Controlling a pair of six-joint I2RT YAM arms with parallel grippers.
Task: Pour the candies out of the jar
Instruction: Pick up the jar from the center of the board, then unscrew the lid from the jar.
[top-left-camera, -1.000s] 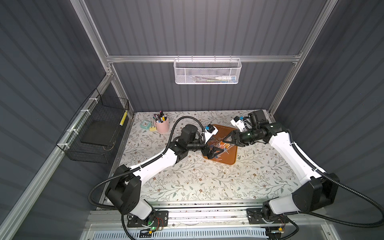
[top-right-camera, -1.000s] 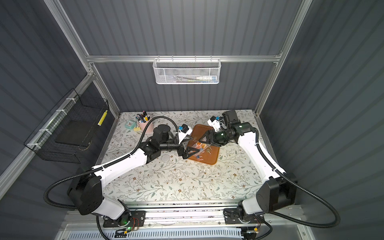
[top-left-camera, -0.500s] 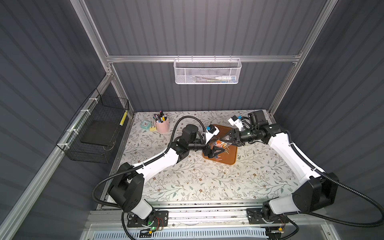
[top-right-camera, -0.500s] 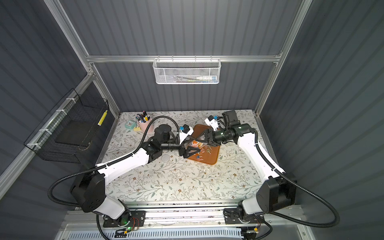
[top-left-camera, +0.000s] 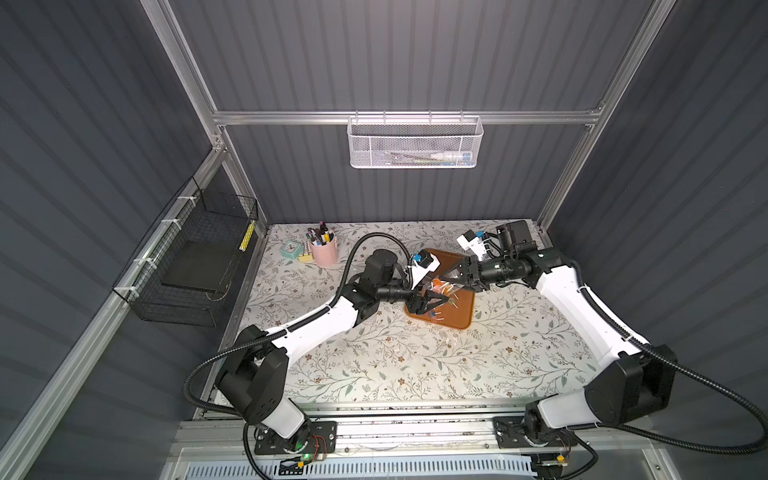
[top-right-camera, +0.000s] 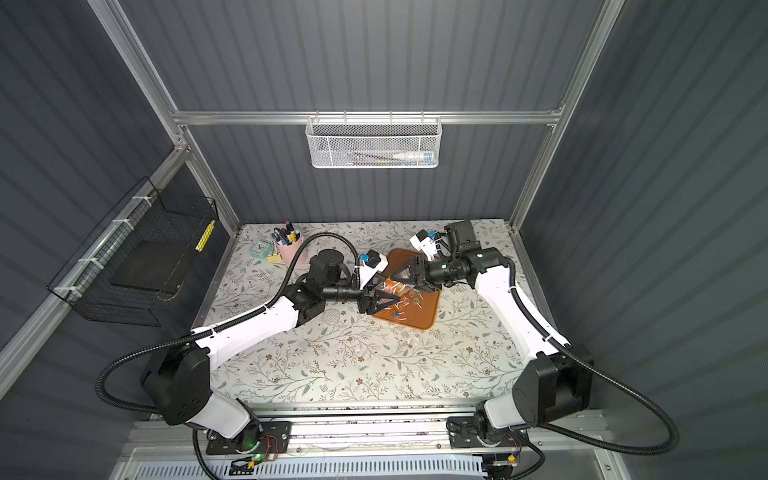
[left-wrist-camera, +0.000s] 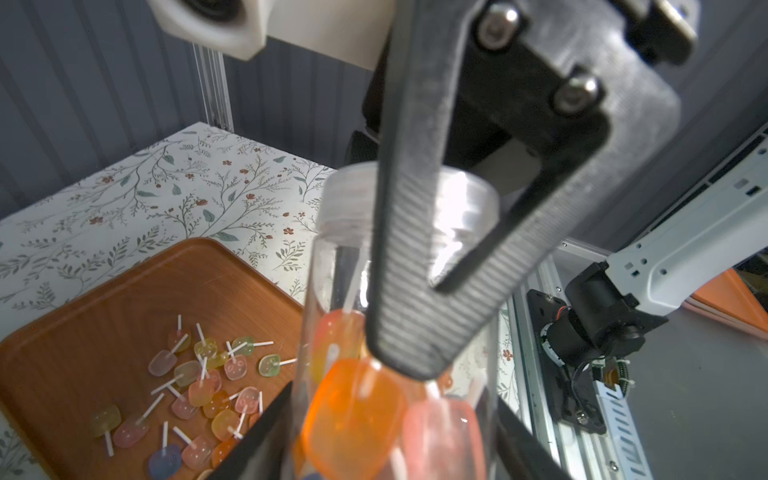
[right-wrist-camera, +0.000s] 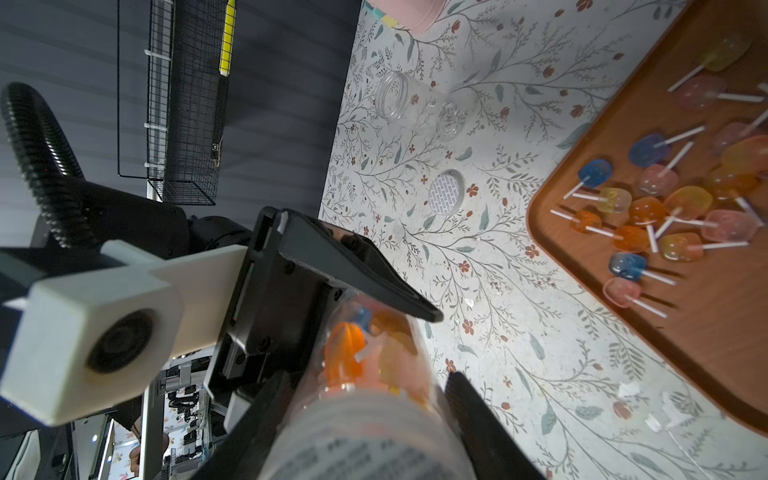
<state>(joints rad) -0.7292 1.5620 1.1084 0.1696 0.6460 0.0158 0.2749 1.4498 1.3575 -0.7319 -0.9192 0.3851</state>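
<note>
Clear jar (top-left-camera: 441, 286) held level above the brown tray (top-left-camera: 462, 316), its long axis running left to right between the two arms. The left gripper (top-left-camera: 432, 299), slightly nearer, has its jaws clamped on the end where the unpoured candies (left-wrist-camera: 353, 415) gather. The right gripper (top-left-camera: 457, 277), slightly farther, has its jaws clamped on the opposite, ridged end. Whether that end is capped cannot be told. Other candies (left-wrist-camera: 199, 386) lie loose on the tray. Pouring probably requires raising the left end.

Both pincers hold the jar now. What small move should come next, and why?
Likely roll the right pincer to unscrew what looks like a cap: it and the left pincer are shut on opposite ends of the jar, over the tray, and candies are inside it.
</note>
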